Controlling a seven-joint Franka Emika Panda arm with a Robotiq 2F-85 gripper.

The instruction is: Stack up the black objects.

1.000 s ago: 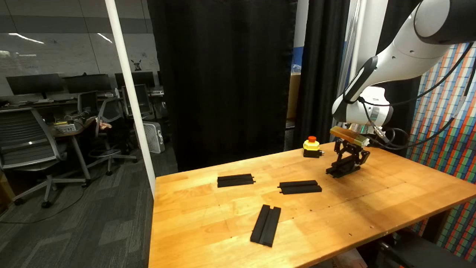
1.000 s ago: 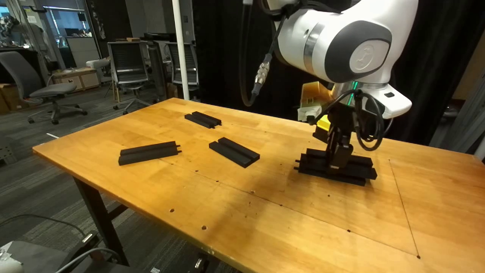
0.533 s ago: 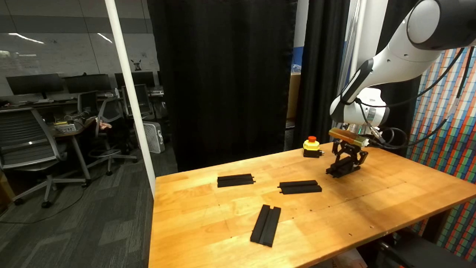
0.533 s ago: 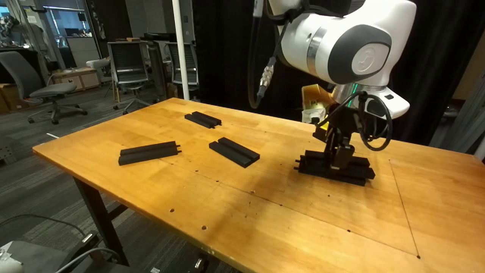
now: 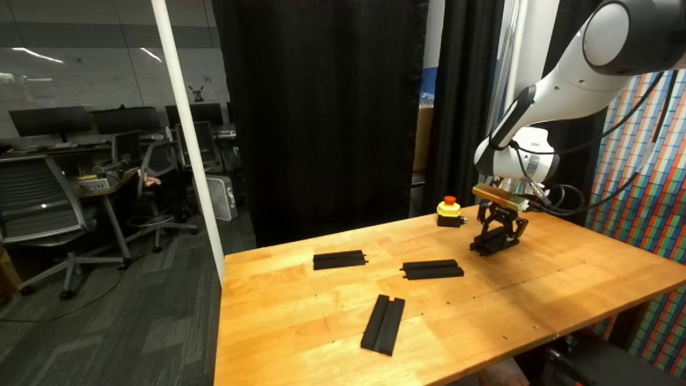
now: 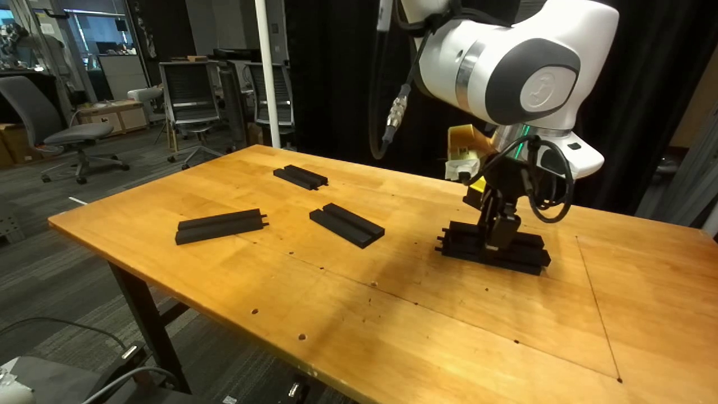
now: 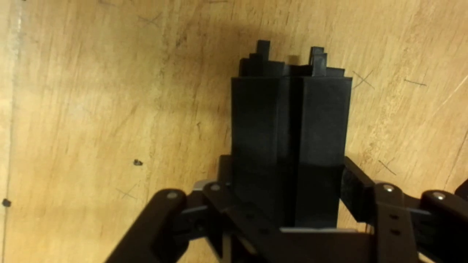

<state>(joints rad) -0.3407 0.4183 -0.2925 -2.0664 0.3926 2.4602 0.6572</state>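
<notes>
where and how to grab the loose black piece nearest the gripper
Probably at mid-length, across the two long sides, coming straight down: the loose black piece lies flat and is narrower that way, while the thin prongs at one end look like a poor hold.

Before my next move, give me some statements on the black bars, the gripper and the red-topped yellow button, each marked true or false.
1. Three loose black bars lie apart from the stack. True.
2. The gripper is clear of every bar. False: the gripper has fingers on both sides of the upper bar.
3. The stacked bars cross at right angles. False: the upper bar runs the same way as the lower bar.
4. In the wrist view, tabs of both stacked bars show at the same end. True.
5. The yellow button sits on a bar. False: the yellow button stands on the table.
6. One loose bar lies at an angle to the other two. True.
</notes>
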